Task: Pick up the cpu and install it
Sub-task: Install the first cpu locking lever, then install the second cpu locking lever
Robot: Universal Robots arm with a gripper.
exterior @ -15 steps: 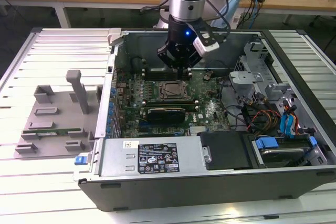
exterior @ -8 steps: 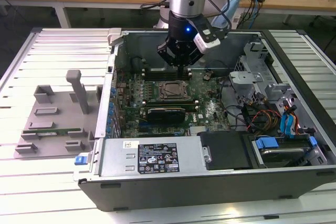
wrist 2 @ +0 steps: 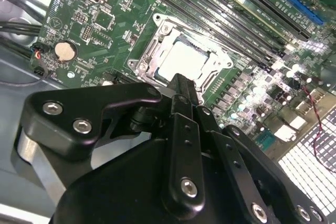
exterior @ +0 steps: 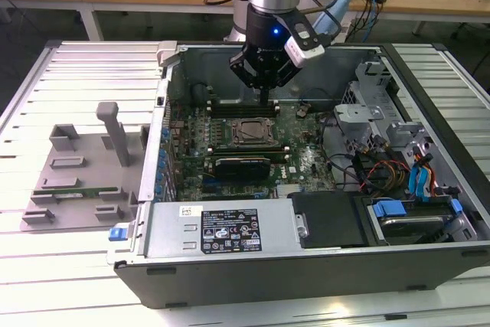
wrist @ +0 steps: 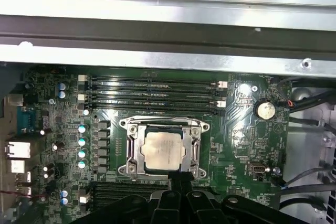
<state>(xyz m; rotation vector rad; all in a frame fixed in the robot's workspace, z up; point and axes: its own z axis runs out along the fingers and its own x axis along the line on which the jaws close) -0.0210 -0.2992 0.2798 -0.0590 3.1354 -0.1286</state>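
Cpu (wrist: 163,150): seated flat in the socket (wrist: 131,153) on the motherboard (wrist: 236,145), inside the open computer case (exterior: 306,266).
Look: square, silvery lid, thin pale rim.
Gripper (wrist 2: 182,88): just above the cpu's edge, fingers pressed together, holding nothing.

The cpu (wrist: 164,150) lies in the socket (wrist: 131,153) on the motherboard (wrist: 236,145). The gripper (exterior: 266,99) hangs just above the socket, inside the computer case (exterior: 306,266).
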